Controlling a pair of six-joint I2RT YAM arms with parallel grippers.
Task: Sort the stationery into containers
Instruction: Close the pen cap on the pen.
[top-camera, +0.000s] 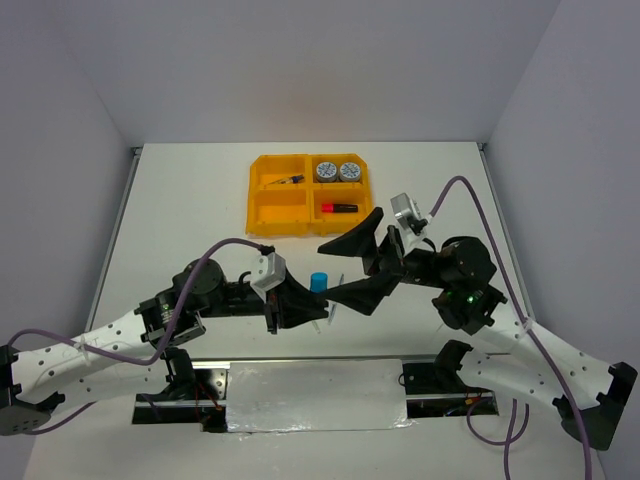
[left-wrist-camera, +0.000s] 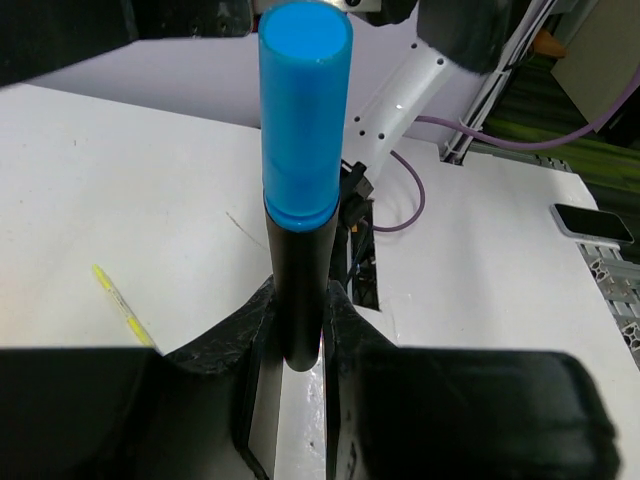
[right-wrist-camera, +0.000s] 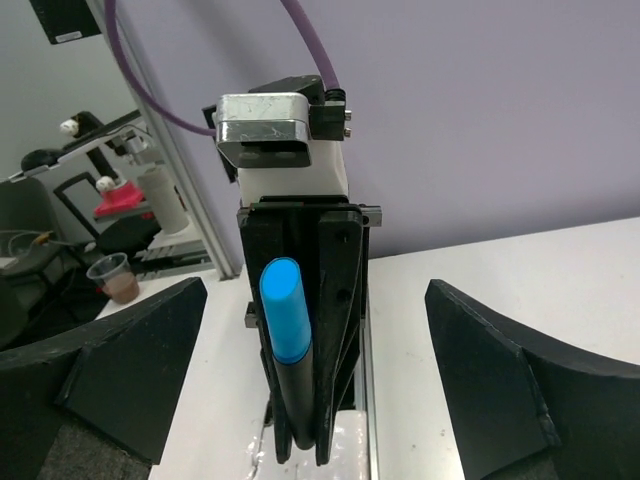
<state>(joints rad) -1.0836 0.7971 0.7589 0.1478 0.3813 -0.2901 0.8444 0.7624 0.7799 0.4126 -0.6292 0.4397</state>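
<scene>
My left gripper (top-camera: 305, 298) (left-wrist-camera: 298, 335) is shut on the black body of a highlighter (left-wrist-camera: 300, 270) that stands up between the jaws, blue cap (top-camera: 318, 282) on top. Facing it, my right gripper (top-camera: 352, 266) (right-wrist-camera: 315, 295) is open wide, its fingers (right-wrist-camera: 120, 365) either side of the highlighter's cap (right-wrist-camera: 284, 310) without touching it. The orange-yellow tray (top-camera: 256, 196) sits at the far middle of the table. It holds two tape rolls (top-camera: 326, 171), a red-capped highlighter (top-camera: 338, 208) and a thin pen (top-camera: 288, 180), each kind in its own compartment. A pale yellow pen (left-wrist-camera: 120, 306) lies on the table.
A silver foil strip (top-camera: 315, 395) covers the near edge between the arm bases. Purple cables (top-camera: 470, 190) loop from both arms. White walls close in the table's left, right and back. A phone (left-wrist-camera: 590, 222) lies off to the right in the left wrist view.
</scene>
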